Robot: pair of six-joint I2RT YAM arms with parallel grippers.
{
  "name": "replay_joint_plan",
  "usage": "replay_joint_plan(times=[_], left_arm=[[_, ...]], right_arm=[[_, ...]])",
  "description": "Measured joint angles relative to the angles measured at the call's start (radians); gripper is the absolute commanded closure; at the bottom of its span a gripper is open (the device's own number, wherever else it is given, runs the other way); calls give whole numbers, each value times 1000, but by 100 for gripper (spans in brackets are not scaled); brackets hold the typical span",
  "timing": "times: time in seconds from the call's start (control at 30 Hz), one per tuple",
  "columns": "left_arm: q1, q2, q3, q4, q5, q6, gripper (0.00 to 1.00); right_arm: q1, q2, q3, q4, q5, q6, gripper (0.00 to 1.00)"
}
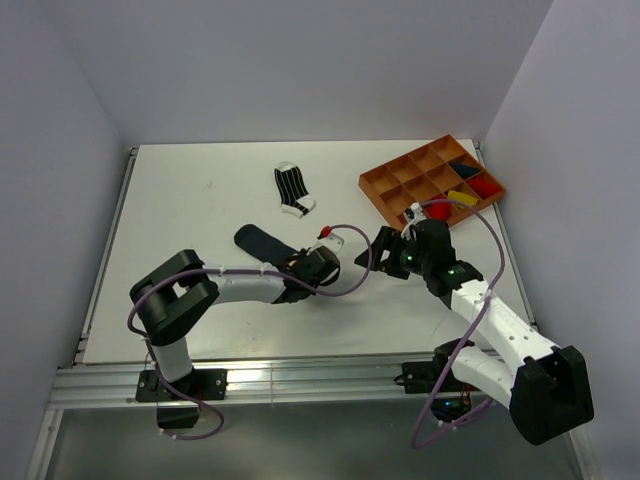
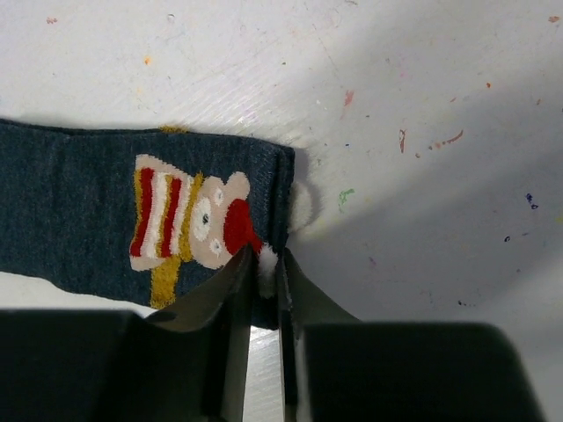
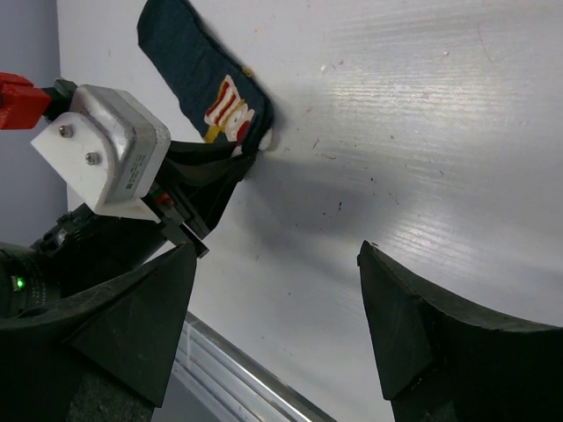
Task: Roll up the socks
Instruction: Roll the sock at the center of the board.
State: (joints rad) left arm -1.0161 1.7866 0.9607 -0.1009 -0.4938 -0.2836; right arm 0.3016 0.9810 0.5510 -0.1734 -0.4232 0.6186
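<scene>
Navy sock (image 2: 79,220) — cuff edge pinched in left jaws

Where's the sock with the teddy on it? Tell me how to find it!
On the white table, look near the middle, right at the left gripper. The navy sock lies flat there, one end pinched by that gripper. Unlike the striped sock farther back, it is dark blue with a bear in a red hat.
</scene>
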Motion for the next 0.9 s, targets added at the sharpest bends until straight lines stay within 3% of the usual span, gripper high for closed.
replay_joint_plan(times=[0.07, 0.1, 0.53, 0.9], left_arm=[[0, 3, 6, -9, 2, -5, 91], [0, 4, 10, -14, 3, -11, 100], [8, 10, 45, -33, 103, -89, 100], [186, -52, -62, 118, 483, -302, 100]], right_arm=[[16, 14, 0, 6, 21, 7, 19], [23, 24, 0, 11, 30, 13, 19], [141, 187, -2, 196, 224, 140, 22], [199, 406, 17, 294, 286, 265, 27]])
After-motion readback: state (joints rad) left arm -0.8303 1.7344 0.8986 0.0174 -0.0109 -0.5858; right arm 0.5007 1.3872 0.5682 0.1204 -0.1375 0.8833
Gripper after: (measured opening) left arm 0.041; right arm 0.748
